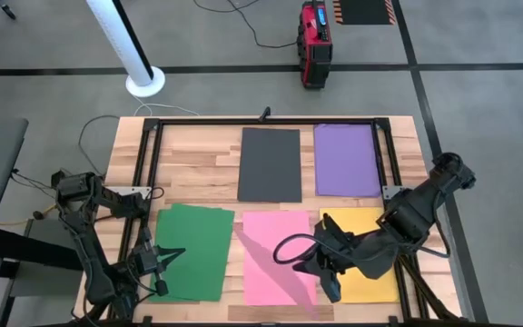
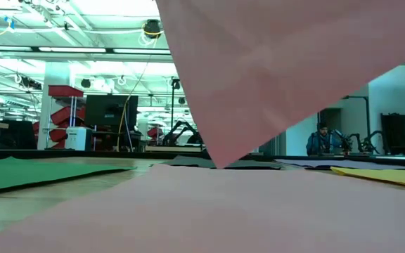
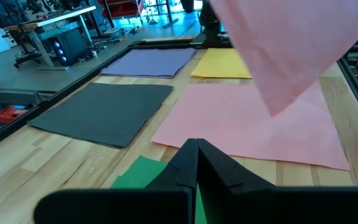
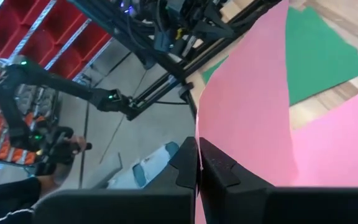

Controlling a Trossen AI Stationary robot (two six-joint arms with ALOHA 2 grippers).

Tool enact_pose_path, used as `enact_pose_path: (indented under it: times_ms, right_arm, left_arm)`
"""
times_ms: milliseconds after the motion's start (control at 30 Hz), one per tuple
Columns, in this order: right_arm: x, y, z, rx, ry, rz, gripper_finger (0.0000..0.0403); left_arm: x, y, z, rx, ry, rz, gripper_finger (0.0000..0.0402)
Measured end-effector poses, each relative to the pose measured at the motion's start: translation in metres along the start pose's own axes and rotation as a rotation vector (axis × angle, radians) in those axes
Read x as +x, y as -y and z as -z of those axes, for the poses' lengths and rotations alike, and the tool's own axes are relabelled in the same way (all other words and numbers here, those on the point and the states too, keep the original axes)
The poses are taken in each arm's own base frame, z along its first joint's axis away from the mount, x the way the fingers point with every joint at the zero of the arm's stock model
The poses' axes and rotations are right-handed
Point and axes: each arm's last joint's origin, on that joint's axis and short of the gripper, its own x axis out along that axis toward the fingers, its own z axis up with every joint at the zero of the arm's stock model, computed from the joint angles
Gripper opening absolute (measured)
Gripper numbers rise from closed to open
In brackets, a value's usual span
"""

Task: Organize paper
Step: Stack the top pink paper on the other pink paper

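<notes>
Five sheets of paper lie flat on the table: dark grey (image 1: 270,164) and purple (image 1: 347,160) at the back, green (image 1: 191,252), pink (image 1: 263,238) and yellow (image 1: 369,221) in front. A second pink sheet (image 2: 294,63) is raised above the flat pink one, with my right gripper (image 1: 327,283) shut on it. Its lowest corner (image 2: 220,164) hangs at the flat pink sheet; whether it touches, I cannot tell. My left gripper (image 3: 196,149) is shut over the green sheet's near left part (image 3: 143,171). Whether it touches the green sheet is not clear. My right gripper pinches the raised pink sheet at its edge (image 4: 205,127) between its two fingers, and it looks like a single layer. The fingers come from the table's right side, above the near edge. The sheet stands tilted, hanging down from the hold with its lowest corner downward.
Black frame rails (image 1: 143,173) run along the table's left, far and right sides. On the floor beyond the far edge stand a red case (image 1: 316,41) and a white pole (image 1: 139,68). A person (image 2: 321,139) sits far off in the room.
</notes>
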Motion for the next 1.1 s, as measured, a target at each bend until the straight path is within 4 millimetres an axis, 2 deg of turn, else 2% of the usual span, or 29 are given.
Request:
enact_pose_path:
  times_ms: [233, 300, 533, 900, 1033, 1100]
  right_arm:
    - [0.005, -0.008, 0.006, 0.011, 0.001, -0.053, 0.0]
    - [0.015, -0.009, 0.008, 0.02, 0.003, -0.06, 0.0]
    - [0.032, -0.014, 0.008, 0.053, -0.012, -0.135, 0.0]
    - [0.032, -0.019, 0.006, 0.137, 0.005, -0.178, 0.0]
    - [0.042, -0.017, 0.013, 0.128, -0.018, -0.154, 0.0]
    - [0.054, -0.015, 0.016, 0.129, -0.029, -0.141, 0.0]
  left_arm:
    - [0.002, 0.0, 0.0, 0.0, -0.002, -0.01, 0.0]
    - [0.003, 0.0, -0.001, 0.0, -0.002, -0.013, 0.0]
    - [0.004, 0.0, -0.001, 0.024, -0.003, -0.019, 0.0]
    - [0.004, -0.001, -0.001, 0.041, -0.014, -0.027, 0.0]
    - [0.004, -0.001, -0.001, 0.042, -0.014, -0.028, 0.0]
    - [0.004, -0.001, -0.001, 0.044, -0.013, -0.028, 0.0]
